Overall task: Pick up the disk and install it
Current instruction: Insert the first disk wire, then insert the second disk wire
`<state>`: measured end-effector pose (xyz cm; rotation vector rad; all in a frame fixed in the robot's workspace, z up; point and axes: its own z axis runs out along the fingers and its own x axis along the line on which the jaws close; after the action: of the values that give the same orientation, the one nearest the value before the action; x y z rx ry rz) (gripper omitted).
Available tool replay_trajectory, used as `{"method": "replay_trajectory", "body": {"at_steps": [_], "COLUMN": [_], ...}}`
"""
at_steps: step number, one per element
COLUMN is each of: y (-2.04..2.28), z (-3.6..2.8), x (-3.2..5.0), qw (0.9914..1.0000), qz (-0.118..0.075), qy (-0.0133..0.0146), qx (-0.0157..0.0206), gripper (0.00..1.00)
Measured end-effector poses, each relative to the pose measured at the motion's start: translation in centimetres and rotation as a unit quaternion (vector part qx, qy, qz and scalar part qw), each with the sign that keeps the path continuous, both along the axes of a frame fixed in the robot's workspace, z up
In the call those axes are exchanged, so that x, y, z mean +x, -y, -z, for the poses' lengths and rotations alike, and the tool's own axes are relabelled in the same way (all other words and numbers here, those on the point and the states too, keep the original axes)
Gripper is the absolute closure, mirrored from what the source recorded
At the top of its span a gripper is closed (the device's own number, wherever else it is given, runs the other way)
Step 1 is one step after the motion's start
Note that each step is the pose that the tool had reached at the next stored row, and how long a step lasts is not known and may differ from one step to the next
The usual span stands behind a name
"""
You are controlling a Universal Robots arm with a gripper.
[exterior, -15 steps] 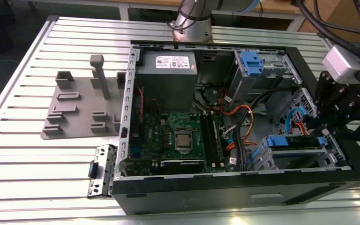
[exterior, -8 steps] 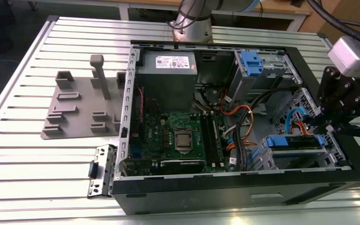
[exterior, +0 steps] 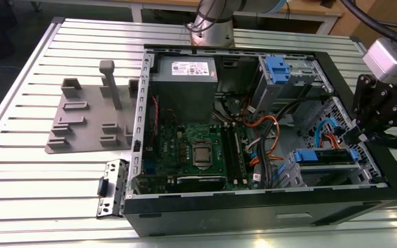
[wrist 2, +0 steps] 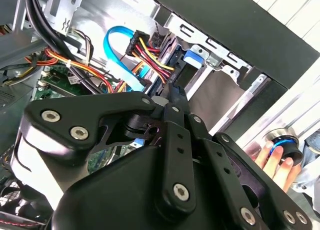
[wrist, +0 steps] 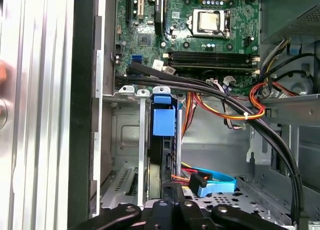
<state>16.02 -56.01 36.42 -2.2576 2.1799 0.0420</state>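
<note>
Your hand (exterior: 359,137) hangs over the edge of the open computer case (exterior: 268,206) at the exterior view's right, just above the drive cage. In the second wrist view its fingers (wrist 2: 176,97) are drawn together, with nothing visible between them. The disk (exterior: 326,156) is seated in the cage right beside the hand, its blue rail facing up; in the first wrist view it stands on edge in its slot (wrist: 164,122), with orange and blue cables (wrist: 215,182) near its end. Further in lies the green board (exterior: 195,150), then the grey power box (exterior: 184,85). On the worktop (exterior: 26,175) beside the case rests a grey holder (exterior: 88,119).
</note>
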Motion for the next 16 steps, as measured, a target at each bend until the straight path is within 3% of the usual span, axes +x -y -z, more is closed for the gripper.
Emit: {"method": "replay_trajectory", "body": {"at_steps": [3,16], "y": [0.01,0.0], "z": [-0.39,-0.41], "x": [0.0,0.0], "qw": [1.0,1.0], "qz": [0.0,0.0], "qy": [0.0,0.0], "qx": [0.0001,0.0001], "gripper": [0.9,0.9]}}
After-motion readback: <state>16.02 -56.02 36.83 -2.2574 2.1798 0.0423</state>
